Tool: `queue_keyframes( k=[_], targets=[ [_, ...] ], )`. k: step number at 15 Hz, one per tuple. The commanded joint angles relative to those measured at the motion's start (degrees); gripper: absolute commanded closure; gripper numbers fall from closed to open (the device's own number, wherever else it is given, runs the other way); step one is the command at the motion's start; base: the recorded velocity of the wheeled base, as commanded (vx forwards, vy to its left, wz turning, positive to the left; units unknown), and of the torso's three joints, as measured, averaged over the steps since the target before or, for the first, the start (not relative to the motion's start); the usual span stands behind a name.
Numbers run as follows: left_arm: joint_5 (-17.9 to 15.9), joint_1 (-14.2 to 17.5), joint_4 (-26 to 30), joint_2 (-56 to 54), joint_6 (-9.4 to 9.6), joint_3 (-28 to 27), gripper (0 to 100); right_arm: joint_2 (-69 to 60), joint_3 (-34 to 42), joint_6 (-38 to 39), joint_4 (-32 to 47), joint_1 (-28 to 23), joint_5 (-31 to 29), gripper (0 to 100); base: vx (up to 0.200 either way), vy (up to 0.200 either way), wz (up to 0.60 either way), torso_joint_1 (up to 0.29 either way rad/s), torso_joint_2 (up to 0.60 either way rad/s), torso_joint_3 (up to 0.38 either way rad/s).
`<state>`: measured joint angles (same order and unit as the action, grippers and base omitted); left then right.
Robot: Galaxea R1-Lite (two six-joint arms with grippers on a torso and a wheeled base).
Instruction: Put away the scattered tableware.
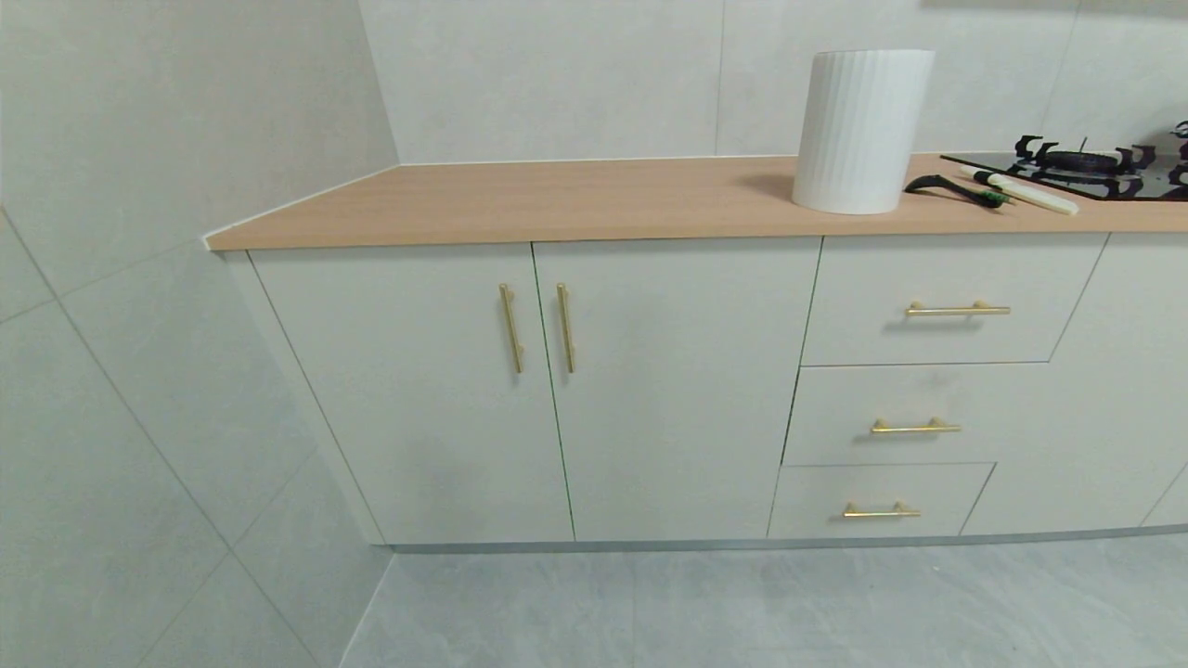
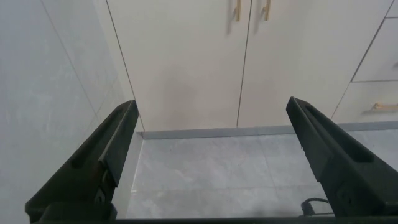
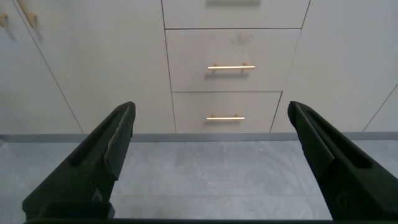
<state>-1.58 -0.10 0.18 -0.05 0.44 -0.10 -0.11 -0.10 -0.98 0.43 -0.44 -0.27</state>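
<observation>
On the wooden countertop (image 1: 557,199) at the right stands a tall white ribbed container (image 1: 861,130). Beside it lie a black-and-green utensil (image 1: 956,190) and a cream-handled utensil (image 1: 1026,193). My left gripper (image 2: 211,109) hangs low in front of the cabinet doors (image 2: 186,62), open with nothing between its fingers. My right gripper (image 3: 211,112) is also low, facing the drawers (image 3: 231,62), open and holding nothing.
A black stove (image 1: 1104,167) sits at the counter's far right. Two cabinet doors with gold handles (image 1: 538,327) stand shut, as do three drawers (image 1: 928,366) to their right. A tiled wall (image 1: 139,278) closes the left side. Grey floor (image 1: 742,603) lies in front.
</observation>
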Motion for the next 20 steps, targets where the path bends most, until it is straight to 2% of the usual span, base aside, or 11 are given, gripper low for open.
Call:
queue_keyframes(
  k=[1,9,20],
  targets=[
    [0.0,0.01,-0.01,0.05,0.0,0.01,0,0.2,0.01,0.01,0.1,0.0,0.0,0,0.0,0.0,0.0,0.0,0.0,0.0],
    [0.27,0.01,-0.01,0.05,-0.09,0.01,0,0.2,0.01,1.06,0.1,0.09,0.0,0,0.0,0.0,0.0,0.0,0.0,0.0],
    [0.35,0.01,-0.01,0.05,-0.18,-0.08,0,0.2,0.01,1.06,0.1,0.09,0.0,0,0.0,-0.2,0.0,0.005,0.0,0.002]
  ],
)
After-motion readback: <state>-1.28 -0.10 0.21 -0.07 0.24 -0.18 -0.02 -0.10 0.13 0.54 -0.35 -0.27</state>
